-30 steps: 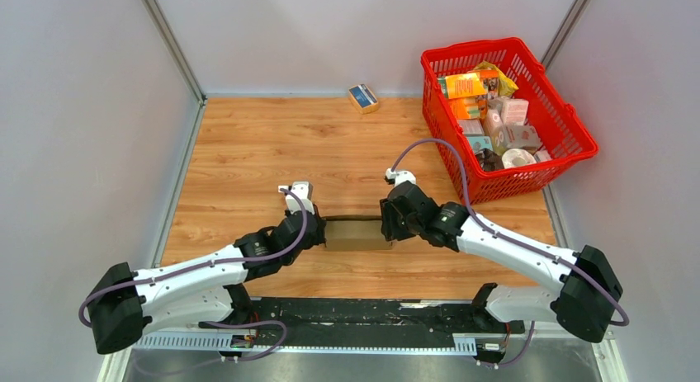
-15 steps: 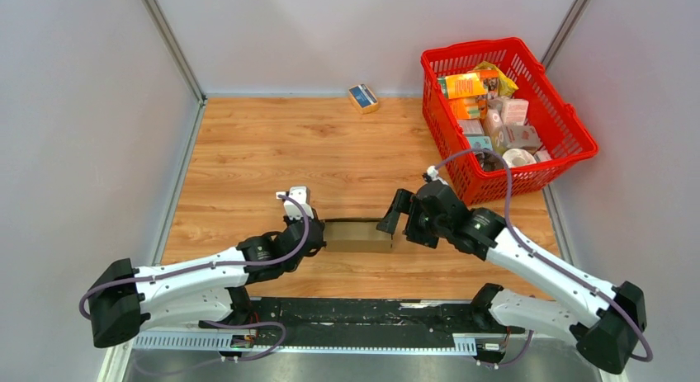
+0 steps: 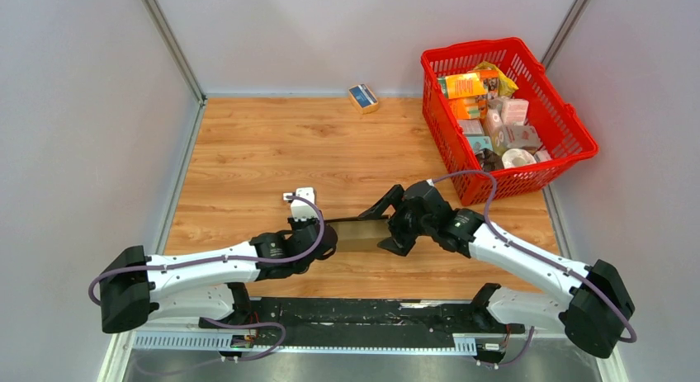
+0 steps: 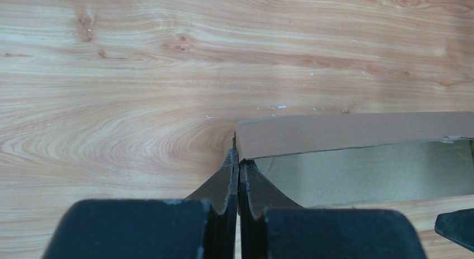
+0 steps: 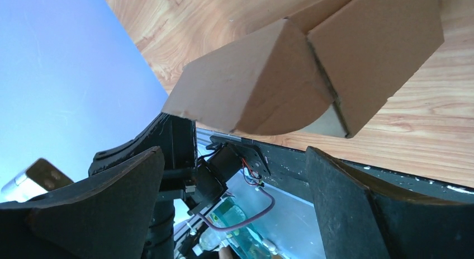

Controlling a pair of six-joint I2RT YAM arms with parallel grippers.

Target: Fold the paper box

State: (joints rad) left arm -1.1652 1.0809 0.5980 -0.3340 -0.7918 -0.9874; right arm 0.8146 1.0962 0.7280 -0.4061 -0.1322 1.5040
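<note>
Brown corrugated cardboard, matte and unprinted, makes up the paper box [image 3: 361, 233], which lies on the wood-grain table [image 3: 264, 151] well to the near-left of the red basket [image 3: 516, 181]. From my left wrist camera the paper box [image 4: 346, 133] shows as a long shallow shell: a flat strip of wall on top, a shadowed greyish hollow under it, and a slightly ragged cut edge on the side toward the basket. Through the right wrist camera it [image 5: 290, 74] shows angular folded panels meeting at a sharp crease, with one curved flap edge underneath.

My left gripper [image 3: 326, 233] sits at the box end farther from the basket. Its black tapered fingers [image 4: 226, 180] are pinched tight together on the thin corner edge of the cardboard.

My right gripper [image 3: 378, 230] is at the box end nearer the basket, spread wide. Its two broad black fingers [image 5: 117, 197] frame that end of the cardboard; I cannot tell whether either one touches it.

The basket is a plastic lattice, filled with colourful printed packages [image 3: 491, 122]. A small blue-and-tan box [image 3: 363, 96] lies at the table's far edge, to the left of the basket.
</note>
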